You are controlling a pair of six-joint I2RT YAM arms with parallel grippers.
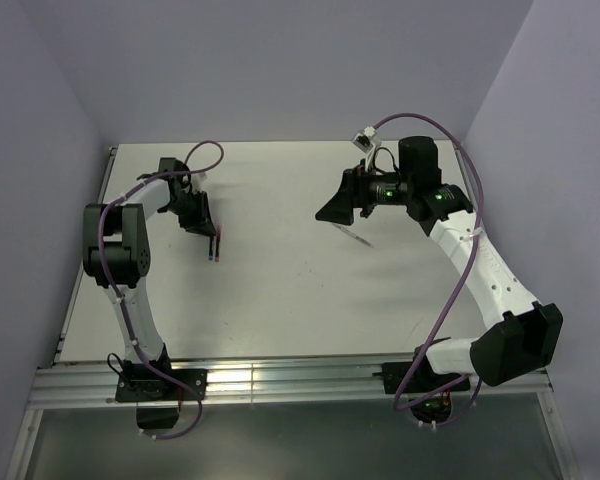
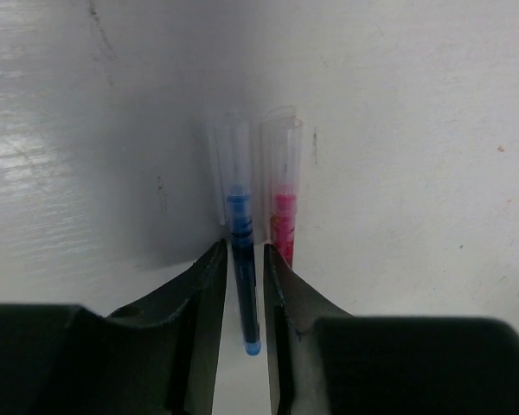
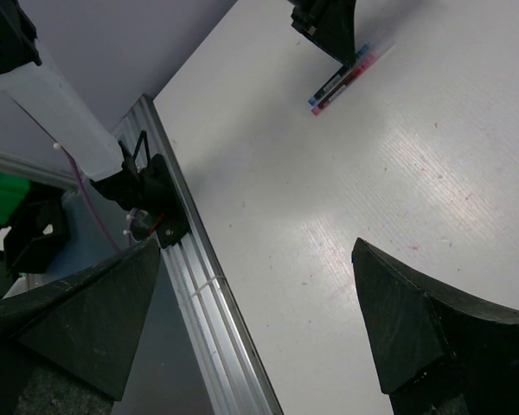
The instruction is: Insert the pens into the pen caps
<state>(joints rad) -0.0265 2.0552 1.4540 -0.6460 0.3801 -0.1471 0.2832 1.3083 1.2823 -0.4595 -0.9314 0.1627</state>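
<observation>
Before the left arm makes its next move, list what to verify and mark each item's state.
1. Blue pen lies between the left gripper fingers: ok.
2. Left jaws clamped on the blue pen: cannot tell; they stand narrowly apart, close to its sides.
3. Red pen clear of the fingers: not ok; it lies right beside the blue pen, and one finger hides its near end.
4. Clear plastic at both pens' far ends is fully seated caps: cannot tell.
5. Right gripper open and empty: ok.
6. Pale pen on the table by the right gripper, not held: ok.
</observation>
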